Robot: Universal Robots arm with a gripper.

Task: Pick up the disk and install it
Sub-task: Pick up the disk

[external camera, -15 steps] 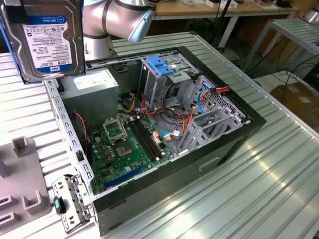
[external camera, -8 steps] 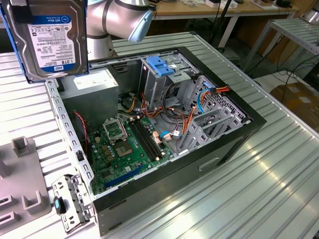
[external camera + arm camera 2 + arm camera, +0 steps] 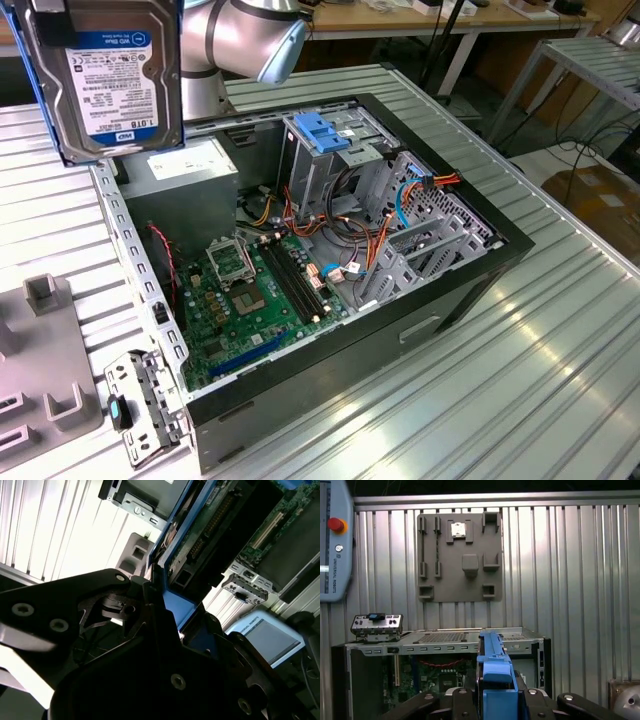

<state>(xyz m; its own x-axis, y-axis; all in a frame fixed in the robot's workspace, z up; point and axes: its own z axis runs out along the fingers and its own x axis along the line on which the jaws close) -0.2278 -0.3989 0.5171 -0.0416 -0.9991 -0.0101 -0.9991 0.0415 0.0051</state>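
The disk (image 3: 100,80), silver-grey with a white label and blue side rails, hangs high at the exterior view's upper left, label facing the camera, above the rear corner of the open computer case (image 3: 500,250). In the first wrist view my gripper (image 3: 497,707) is shut on the disk, its black fingers (image 3: 462,705) flanking the blue rail (image 3: 495,665). The second wrist view shows the gripper (image 3: 167,612) body dark in front, with the disk's (image 3: 210,525) circuit-board underside beyond it.
Inside the case are a metal drive cage with a blue top (image 3: 325,135), a grey power-supply box (image 3: 190,170) and the motherboard (image 3: 250,290). A grey fixture plate (image 3: 40,340) lies beside it on the ribbed table, and a small metal bracket juts out from the case's edge.
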